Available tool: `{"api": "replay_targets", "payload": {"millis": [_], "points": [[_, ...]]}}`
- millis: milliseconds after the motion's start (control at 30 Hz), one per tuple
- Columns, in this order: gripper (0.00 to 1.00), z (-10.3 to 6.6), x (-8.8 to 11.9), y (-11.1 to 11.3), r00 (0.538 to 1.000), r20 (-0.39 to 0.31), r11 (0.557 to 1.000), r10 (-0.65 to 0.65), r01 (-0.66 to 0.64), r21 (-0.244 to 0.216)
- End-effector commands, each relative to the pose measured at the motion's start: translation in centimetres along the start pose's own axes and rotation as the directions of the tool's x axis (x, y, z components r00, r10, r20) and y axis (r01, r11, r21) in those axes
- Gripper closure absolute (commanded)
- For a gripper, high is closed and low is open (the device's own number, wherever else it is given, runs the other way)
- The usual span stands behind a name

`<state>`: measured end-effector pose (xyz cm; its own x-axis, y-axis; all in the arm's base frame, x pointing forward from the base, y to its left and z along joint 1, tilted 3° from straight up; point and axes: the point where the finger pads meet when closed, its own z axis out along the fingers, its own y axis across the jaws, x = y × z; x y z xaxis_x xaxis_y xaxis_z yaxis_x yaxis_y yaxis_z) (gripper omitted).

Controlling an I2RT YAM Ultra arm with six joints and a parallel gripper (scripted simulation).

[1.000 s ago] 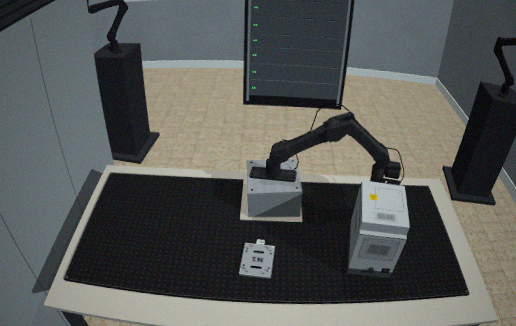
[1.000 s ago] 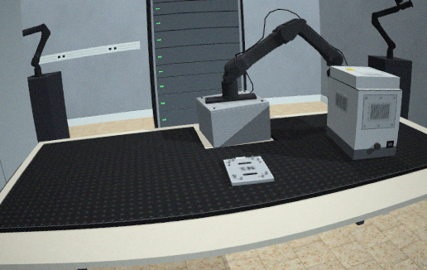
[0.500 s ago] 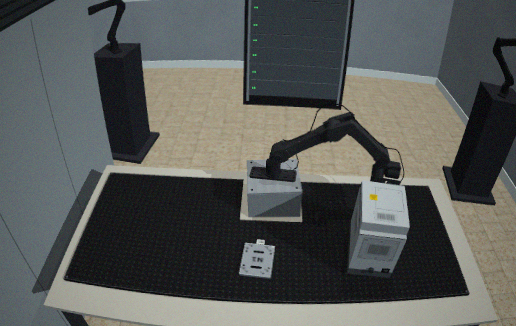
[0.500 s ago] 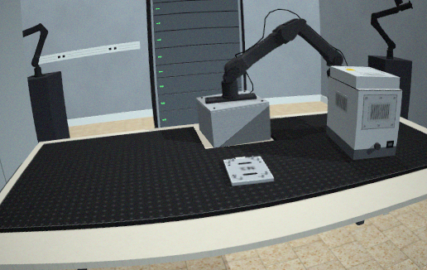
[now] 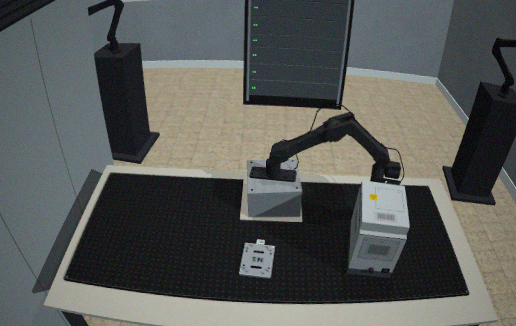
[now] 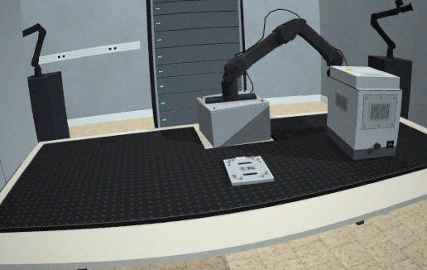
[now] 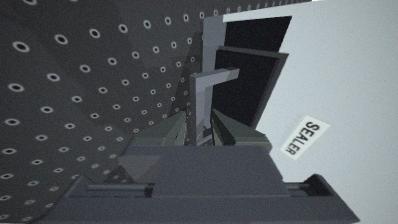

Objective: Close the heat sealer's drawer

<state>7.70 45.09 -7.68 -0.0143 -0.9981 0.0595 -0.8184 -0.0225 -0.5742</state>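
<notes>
The heat sealer (image 5: pixel 379 225) is a white-grey box at the right of the black mat, also seen in the exterior view (image 6: pixel 363 112). My gripper is behind its far side, where only the wrist (image 5: pixel 386 171) shows. In the wrist view the sealer's face (image 7: pixel 340 100) carries a SEALER label (image 7: pixel 305 136). The dark drawer front (image 7: pixel 250 80) sits in its opening, and a grey bracket-shaped handle (image 7: pixel 205 95) sticks out from it. My gripper (image 7: pixel 199 111) is slightly open, with a finger on each side of the handle's bar. The light, sheet and frame are hidden.
The arm's grey base block (image 5: pixel 274 197) stands at the mat's back middle. A small grey fixture plate (image 5: pixel 257 260) lies in front of it, left of the sealer. A server rack (image 5: pixel 296 50) and two black pedestals stand on the floor behind the table.
</notes>
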Motion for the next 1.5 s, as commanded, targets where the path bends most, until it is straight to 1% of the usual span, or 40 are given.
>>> {"api": "replay_targets", "payload": {"millis": [0,700,800,967,1067,1167,1467], "points": [[0.70,-1.1,-1.1,-1.1,0.999,0.030,0.999,0.027,-0.028,0.016],[0.70,-1.1,-1.1,-1.1,0.999,0.030,0.999,0.027,-0.028,0.016],[0.70,-1.2,-1.0,-0.3,0.999,0.028,1.000,0.016,-0.016,0.018],[0.70,-1.0,-0.8,0.1,1.000,0.021,1.000,0.010,-0.011,0.018],[0.70,-1.8,-1.1,-0.2,0.999,0.036,1.000,0.022,-0.022,0.016],[0.70,-1.6,-1.1,-0.6,0.999,0.032,0.999,0.030,-0.031,0.016],[0.70,-1.6,-1.1,-0.6,0.999,0.032,0.999,0.030,-0.030,0.016]]}}
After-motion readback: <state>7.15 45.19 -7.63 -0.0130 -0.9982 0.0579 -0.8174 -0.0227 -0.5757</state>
